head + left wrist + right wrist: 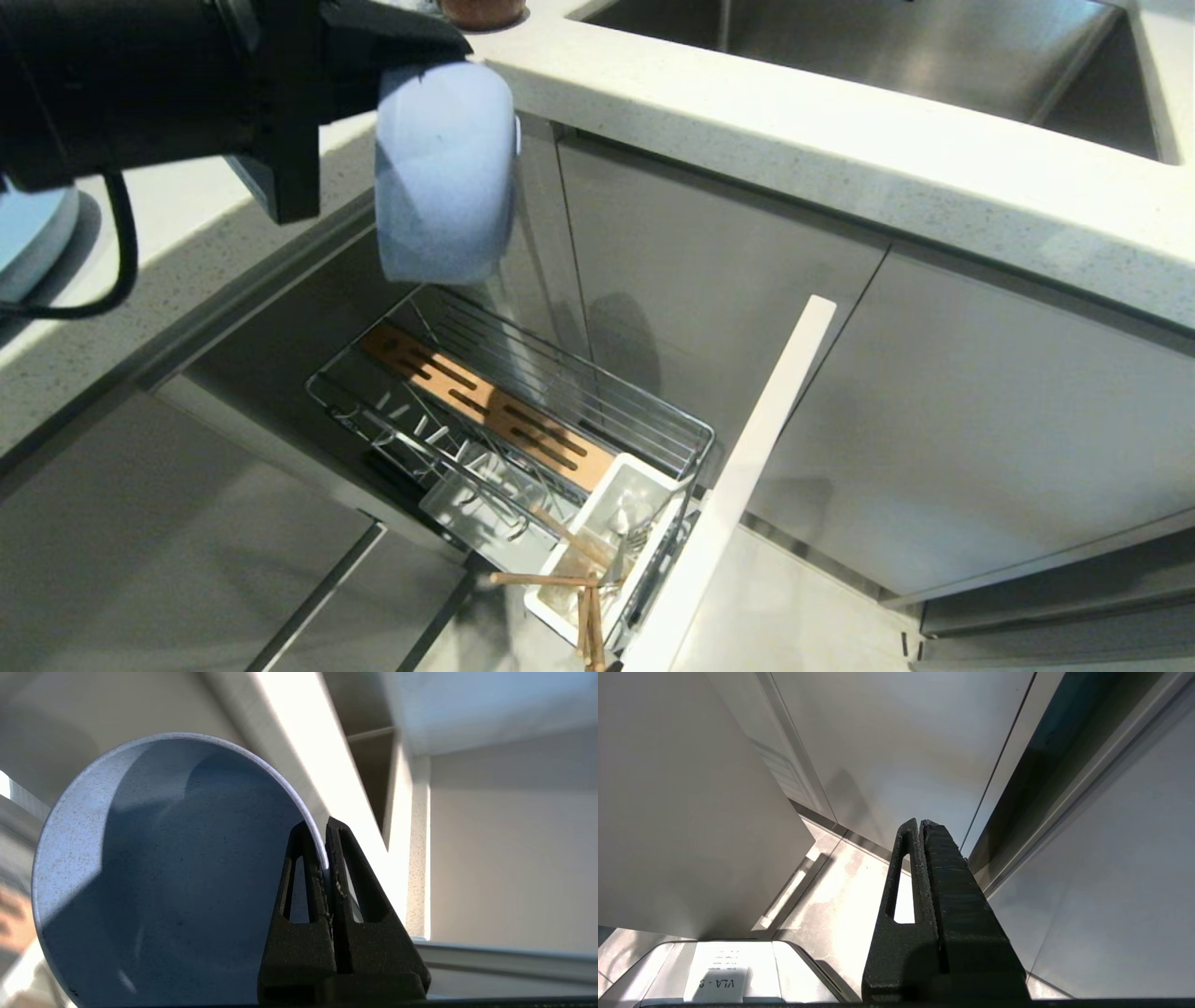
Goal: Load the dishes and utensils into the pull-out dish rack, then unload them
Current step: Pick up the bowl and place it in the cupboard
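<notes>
**Left gripper holds the blue bowl above the open dish rack**

The left gripper (327, 858) has its two black fingers clamped on the rim of the light-blue bowl (445, 173), one finger inside the rim and one outside. Seen from the head camera, the bowl hangs on its side at the edge of the white speckled countertop (840, 140), above the far end of the pull-out dish rack (523, 420). The rack stands pulled out from the grey cabinet, its chrome wire basket holding a slotted wooden strip (485, 406) along the middle and upright prongs beside it. At the near end, the white utensil cup (611, 551) holds light-wood chopsticks (569, 579), which lean out over its rim, with silver metal utensils beside them inside the cup. A stainless sink (887, 47) sits in the countertop beyond. A light-blue plate (33, 243) shows at the left edge of the countertop. The right gripper (920, 823) hangs low near the floor beside the cabinet fronts, its fingers pressed together and holding nothing.
</notes>
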